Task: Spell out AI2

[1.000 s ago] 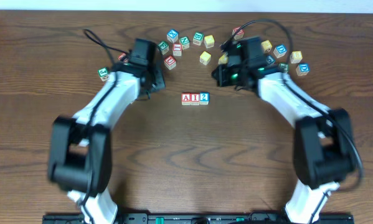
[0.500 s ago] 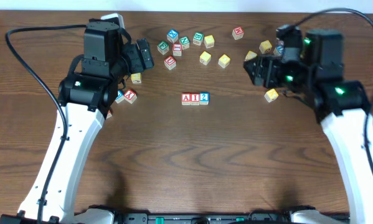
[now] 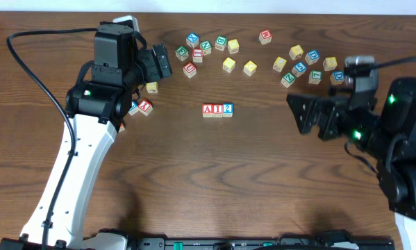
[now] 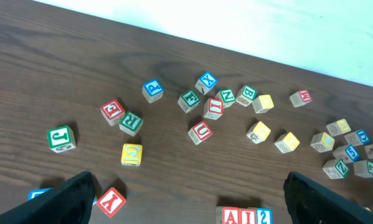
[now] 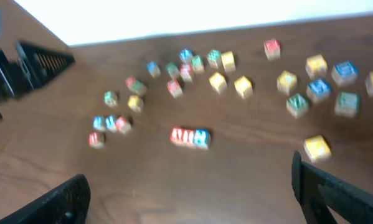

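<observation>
On wood table (image 3: pixel 214 173): AI2 row (image 3: pixel 217 109) | white backdrop (image 4: pixel 236 25) | left tool (image 3: pixel 164 64), right tool (image 3: pixel 299 114) spread

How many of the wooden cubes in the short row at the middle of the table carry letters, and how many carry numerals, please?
Red-lettered wooden cubes: 2, the A block and the I block
Blue-numbered wooden cubes: 1, the 2 block
Total: 3

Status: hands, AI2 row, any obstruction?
Left hand open, empty. Right hand open, empty. Row of three wooden letter blocks reads AI2, mid-table. Nothing touching it.
</observation>
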